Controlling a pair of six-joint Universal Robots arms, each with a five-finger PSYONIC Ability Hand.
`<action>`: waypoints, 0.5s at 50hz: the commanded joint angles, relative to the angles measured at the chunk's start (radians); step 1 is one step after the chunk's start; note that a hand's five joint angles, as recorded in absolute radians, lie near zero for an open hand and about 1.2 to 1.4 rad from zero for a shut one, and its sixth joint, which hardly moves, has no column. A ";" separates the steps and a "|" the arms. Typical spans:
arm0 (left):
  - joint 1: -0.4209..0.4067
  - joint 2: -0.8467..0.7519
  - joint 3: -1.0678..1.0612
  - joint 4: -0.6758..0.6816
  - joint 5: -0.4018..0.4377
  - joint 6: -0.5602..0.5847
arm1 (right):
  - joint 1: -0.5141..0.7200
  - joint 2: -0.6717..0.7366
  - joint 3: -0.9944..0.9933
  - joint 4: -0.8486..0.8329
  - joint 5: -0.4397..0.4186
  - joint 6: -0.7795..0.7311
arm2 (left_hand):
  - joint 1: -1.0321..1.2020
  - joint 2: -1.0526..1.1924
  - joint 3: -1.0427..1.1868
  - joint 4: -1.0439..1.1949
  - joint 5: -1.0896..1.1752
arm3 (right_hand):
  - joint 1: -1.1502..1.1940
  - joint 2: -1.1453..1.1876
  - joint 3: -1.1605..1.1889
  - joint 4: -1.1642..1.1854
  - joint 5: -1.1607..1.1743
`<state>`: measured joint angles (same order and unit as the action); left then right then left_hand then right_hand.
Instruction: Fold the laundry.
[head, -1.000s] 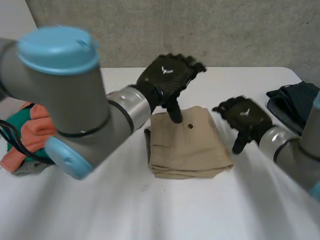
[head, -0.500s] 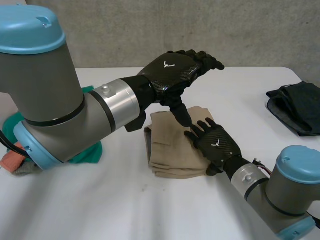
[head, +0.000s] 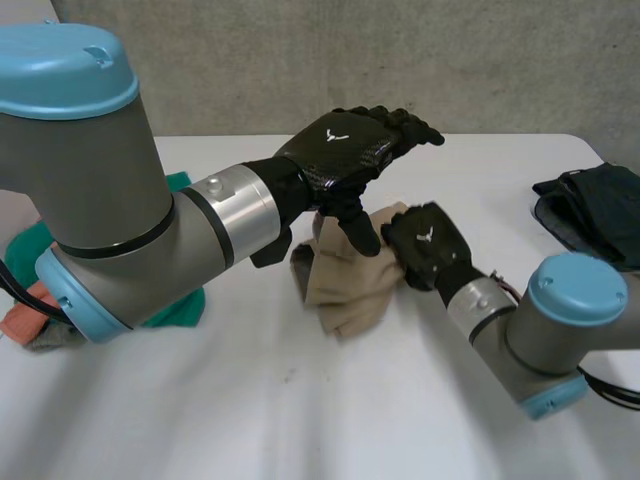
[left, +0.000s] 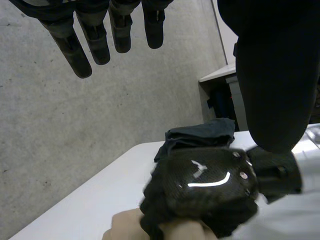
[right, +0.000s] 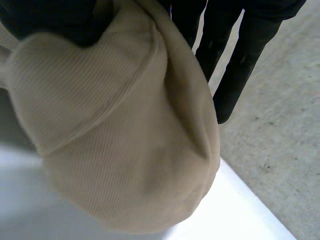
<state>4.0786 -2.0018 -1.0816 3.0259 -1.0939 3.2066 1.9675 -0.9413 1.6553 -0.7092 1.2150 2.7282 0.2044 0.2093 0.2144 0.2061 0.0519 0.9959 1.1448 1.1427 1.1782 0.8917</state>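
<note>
Nearest, on the white table: beige cloth, bunched up, clutched at its right edge in the curled right hand. Just above, left hand, fingers straight, holding nothing. Farther right, dark clothes.

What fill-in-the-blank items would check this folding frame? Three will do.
1. The right hand is ____ on the tan garment.
2. The left hand, above that garment, holds its fingers ____.
3. The dark garment lies on the table at the robot's ____ side.
Missing words: shut; straight; right.
</note>
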 joint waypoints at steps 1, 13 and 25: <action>0.003 0.011 0.008 0.002 0.002 0.001 | -0.009 -0.008 -0.140 0.059 0.000 0.183 | 0.071 0.066 0.061 0.069 0.049 | 0.400 0.251 0.254 0.218 0.330; 0.008 0.054 0.012 0.060 -0.015 -0.004 | -0.234 0.002 -0.480 0.157 -0.014 0.242 | 0.071 0.066 0.061 0.069 0.049 | 0.400 0.251 0.254 0.218 0.330; 0.002 0.054 0.012 0.063 -0.020 -0.004 | -0.554 0.188 -0.778 0.106 -0.184 0.381 | 0.071 0.066 0.061 0.069 0.049 | 0.400 0.251 0.254 0.218 0.330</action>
<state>4.0836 -1.9452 -1.0690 3.0906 -1.1143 3.2029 1.5579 -0.8704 1.0229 -0.5651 1.1374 3.0096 0.2045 0.2124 0.2144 0.2062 0.0519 0.9959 1.1448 1.1474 1.1990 0.9329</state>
